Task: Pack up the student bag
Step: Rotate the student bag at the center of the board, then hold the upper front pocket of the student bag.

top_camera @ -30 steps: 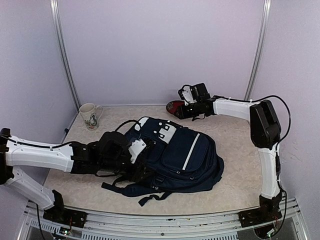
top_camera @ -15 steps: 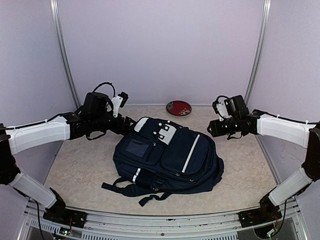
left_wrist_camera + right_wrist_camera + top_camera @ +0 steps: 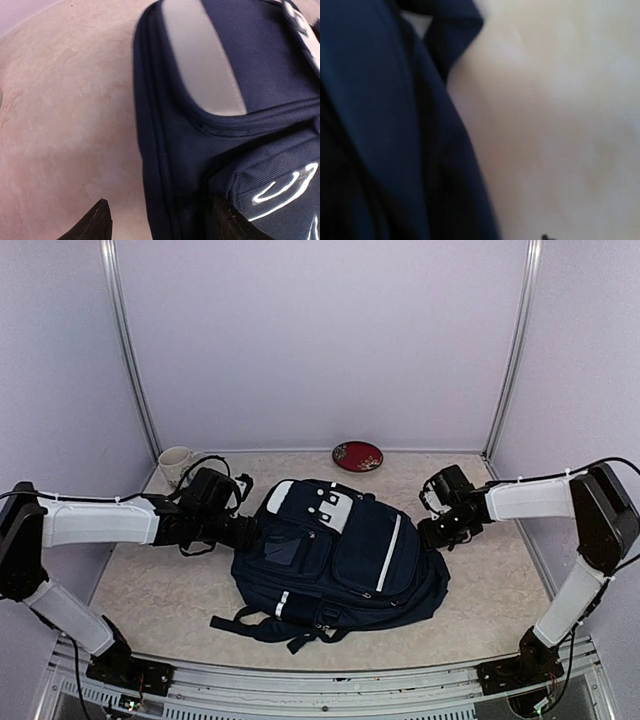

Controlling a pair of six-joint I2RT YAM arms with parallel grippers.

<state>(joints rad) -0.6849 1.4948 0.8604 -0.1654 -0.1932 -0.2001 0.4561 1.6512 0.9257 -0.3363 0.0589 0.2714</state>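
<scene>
The student bag, a navy backpack with a white dotted patch and thin white stripes, lies flat in the middle of the table, its straps toward the near edge. My left gripper is at the bag's left edge. In the left wrist view the gripper is open, and the bag's seamed side lies between its two dark fingertips. My right gripper is at the bag's right edge. The right wrist view is blurred and shows navy fabric on the left, with only a speck of a fingertip at the bottom.
A red plate lies at the back of the table near the wall. A white mug stands at the back left, partly hidden behind my left arm. The table mat is pale beige, and metal frame posts rise at both back corners.
Both arms swung away from the bag and the plate, then came in low to the bag's left and right edges. The bag has shifted and turned slightly.
</scene>
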